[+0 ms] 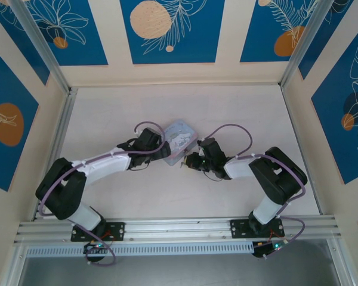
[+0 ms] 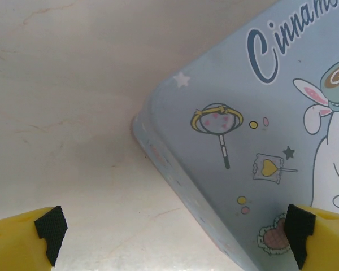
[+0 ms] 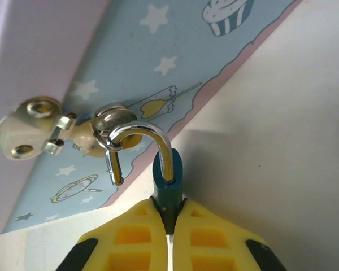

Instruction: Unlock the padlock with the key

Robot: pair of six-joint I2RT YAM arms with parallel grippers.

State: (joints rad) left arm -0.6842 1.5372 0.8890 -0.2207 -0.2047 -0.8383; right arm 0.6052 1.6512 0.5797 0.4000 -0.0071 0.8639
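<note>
Pastel-blue tin (image 1: 180,138), printed with cartoon figures, is lying on the pale table (image 1: 244,113) between the two arms and crowding both grippers. From above, the left gripper (image 1: 159,151) is sitting at the tin's near-left edge and the right gripper (image 1: 190,162) at its near-right edge.

In the left wrist view the jaws are standing wide apart and gripping nothing. One of the black pads (image 2: 50,226) is hanging over bare table while the other is hanging over the printed lid, so a corner of the tin is lying between them.

In the right wrist view the tin's star-printed side wall is filling the upper left. A pale metal hasp (image 3: 37,127) is jutting from it, and its ring (image 3: 116,119) is standing out from the wall.

The yellow fingers of the right gripper are clenching the dark teal padlock (image 3: 168,186) by its body, just beside the tin's wall and over the table. Its long axis is running straight out from the fingertips, with the arch pointing away from the gripper toward the hasp. The silvery shackle (image 3: 141,132) is hooking through the ring. One leg is sitting in the body and the shorter leg is hanging free outside it.
</note>
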